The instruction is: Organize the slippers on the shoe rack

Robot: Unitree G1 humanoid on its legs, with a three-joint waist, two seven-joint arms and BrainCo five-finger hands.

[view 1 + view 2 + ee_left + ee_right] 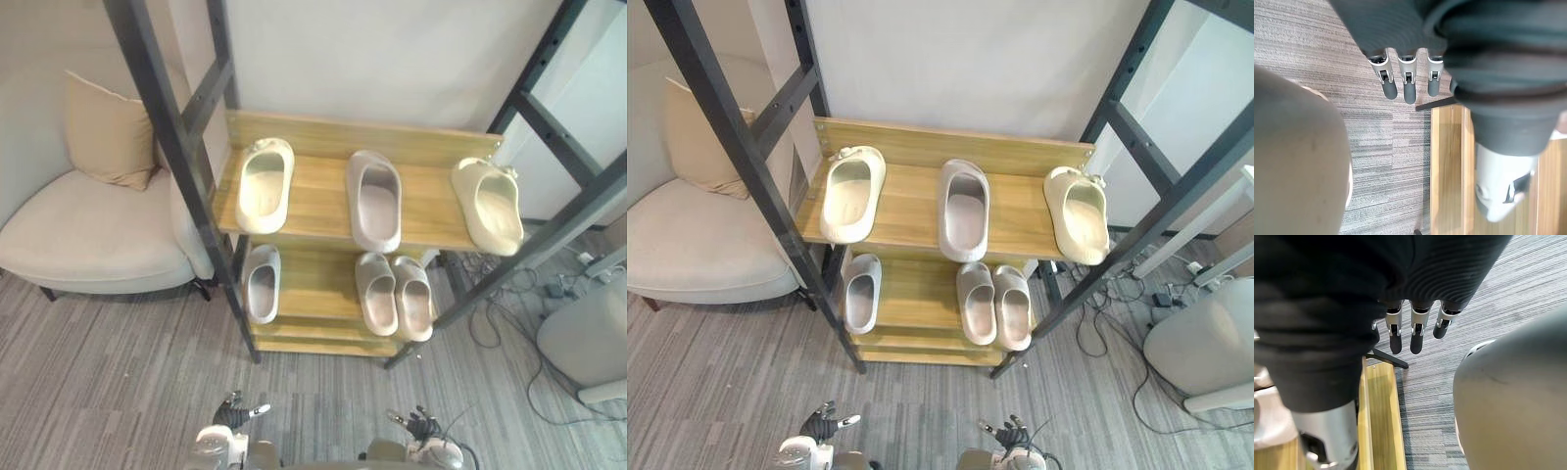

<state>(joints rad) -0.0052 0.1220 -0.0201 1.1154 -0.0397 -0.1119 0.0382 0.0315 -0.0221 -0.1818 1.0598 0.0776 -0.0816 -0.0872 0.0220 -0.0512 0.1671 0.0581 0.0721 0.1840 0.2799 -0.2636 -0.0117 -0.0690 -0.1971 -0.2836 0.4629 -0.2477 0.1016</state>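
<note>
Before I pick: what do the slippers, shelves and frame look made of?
Slippers: probably moulded foam or soft rubber, matte; one-piece, thick rounded edges. Shelves: wood or wood-look laminate, light grain lines. Frame: likely painted metal, dark matte bars with holes.

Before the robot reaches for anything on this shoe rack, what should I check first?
1. Empty left hand: ok, fingers straight, nothing held.
2. Empty right hand: ok, likewise.
3. Cream pair together: not ok; the left cream foam slipper and the right cream foam slipper sit at opposite ends of the wooden upper shelf.
4. That right one seated squarely: not ok; angled, seemingly overhanging the edge.
5. Two beige slippers side by side on the lower shelf: ok.
6. Whether the grey-beige middle slipper matches the pale grey single slipper below: cannot tell.
</note>
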